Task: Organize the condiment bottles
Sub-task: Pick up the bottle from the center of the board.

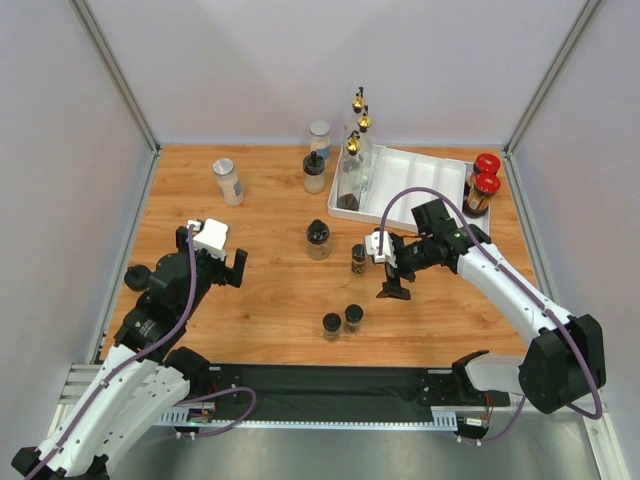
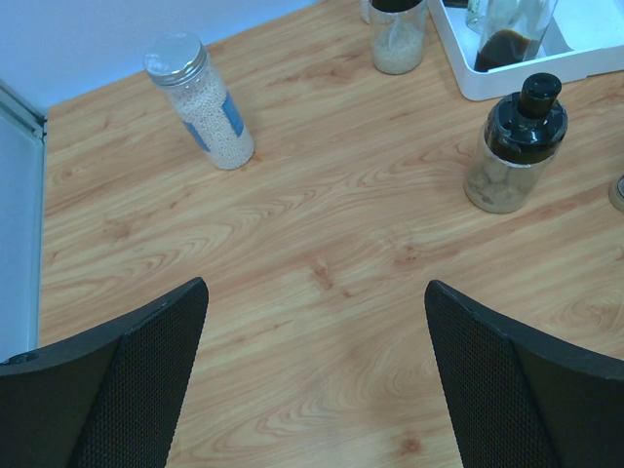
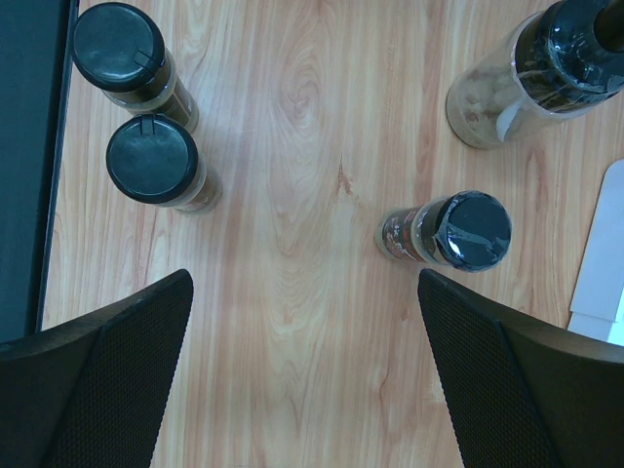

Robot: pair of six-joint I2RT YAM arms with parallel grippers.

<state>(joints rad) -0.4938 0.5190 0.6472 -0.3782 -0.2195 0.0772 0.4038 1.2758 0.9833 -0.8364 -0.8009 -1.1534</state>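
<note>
While left fingers (image 2: 127,390) and right fingers (image 3: 107,390) gape empty, spice jar (image 1: 358,258) stands at right pair's ten o'clock, overhead.

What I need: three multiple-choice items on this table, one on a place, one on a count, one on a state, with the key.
1. The bottle with dark liquid stands:
A) in the white tray
B) at the table's left edge
C) between two fingers

2. The red-lidded jars number:
A) one
B) two
C) four

3. The left arm's fingers and the right arm's fingers are:
A) both open, empty
B) both shut
C) one pair shut on a jar

Key:
1 A, its base sits inside the tray's rim.
2 B, a pair stands by the tray's right end.
3 A, both pairs stand wide apart, gripping nothing.
</note>
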